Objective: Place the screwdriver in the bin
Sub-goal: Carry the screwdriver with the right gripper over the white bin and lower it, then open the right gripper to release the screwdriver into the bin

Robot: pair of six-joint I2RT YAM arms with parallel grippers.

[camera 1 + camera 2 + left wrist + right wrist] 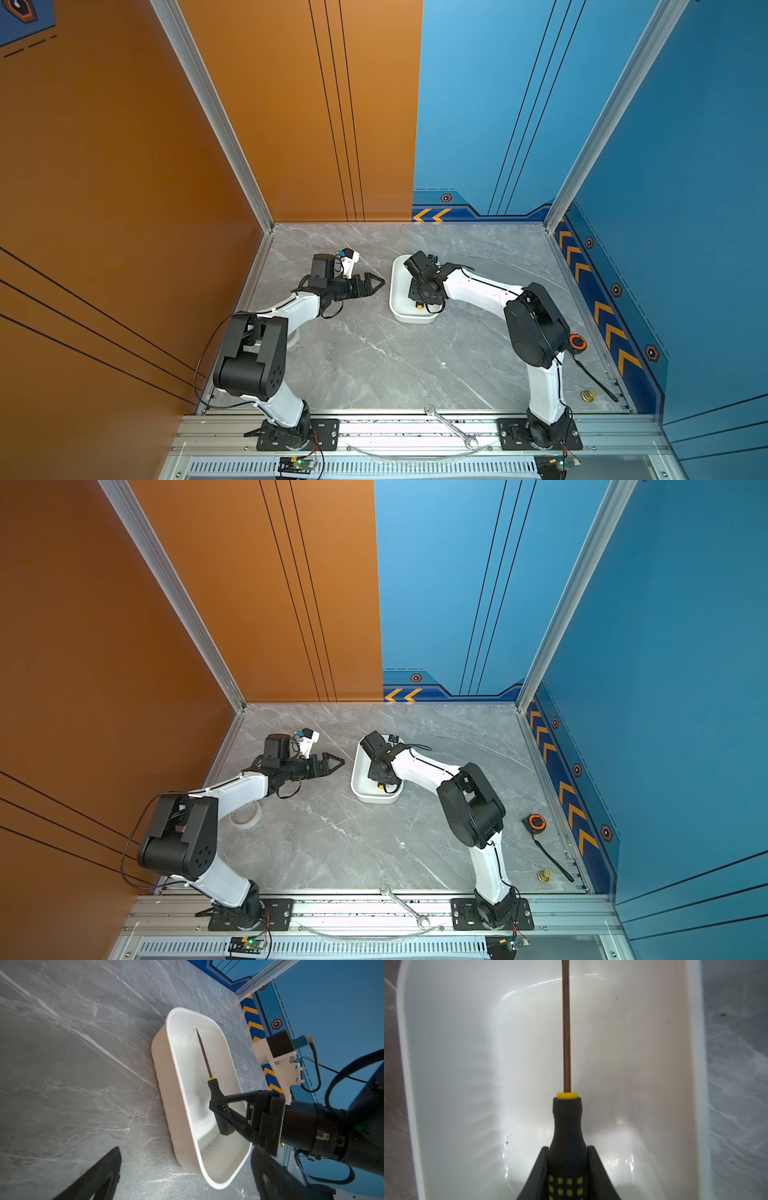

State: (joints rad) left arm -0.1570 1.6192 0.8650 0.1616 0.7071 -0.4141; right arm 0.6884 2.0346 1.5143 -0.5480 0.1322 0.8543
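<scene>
the placing step looks nearly done. the right fingers are clamped tight on the handle of the screwdriver, which sits inside the bin with its shaft along the bin's length; i cannot tell whether it touches the floor. the left fingers stand wide apart and empty, over the worktop beside the bin. the next move probably calls for spreading the right fingers, then lifting clear of the walls.
</scene>
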